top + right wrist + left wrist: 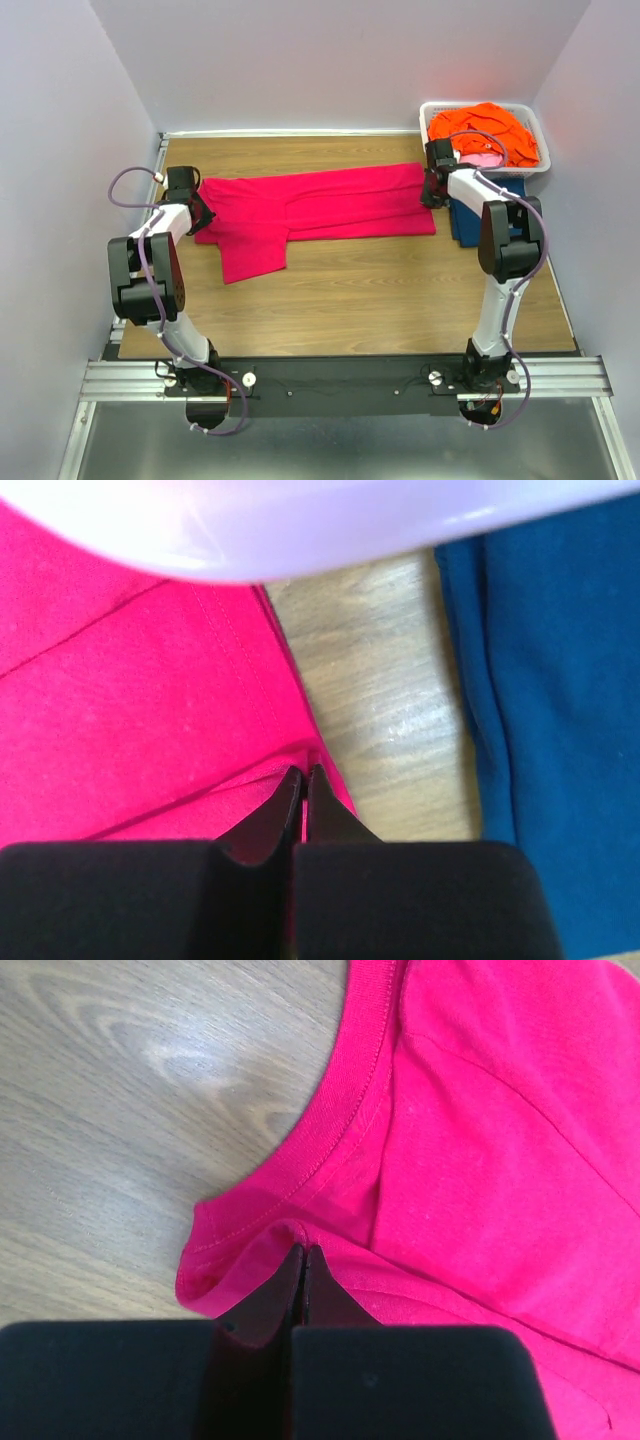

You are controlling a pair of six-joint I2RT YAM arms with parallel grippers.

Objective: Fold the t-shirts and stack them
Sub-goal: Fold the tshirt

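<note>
Left arm [146, 275] and right arm [506, 240]: white links, black joint housings, looping purple cables [112, 190], black wedge fingers [268, 1302], bases on black bar [340, 386], frame bottom.

The left gripper [303, 1252] has its two black jaws pressed together, the tips pinching a small raised fold of the pink t-shirt [500, 1140] just below the neckline. The ribbed collar [345, 1110] curves from the top of the view down to a rolled edge left of the tips. Bare wooden table [120, 1110] fills the upper left.
</note>
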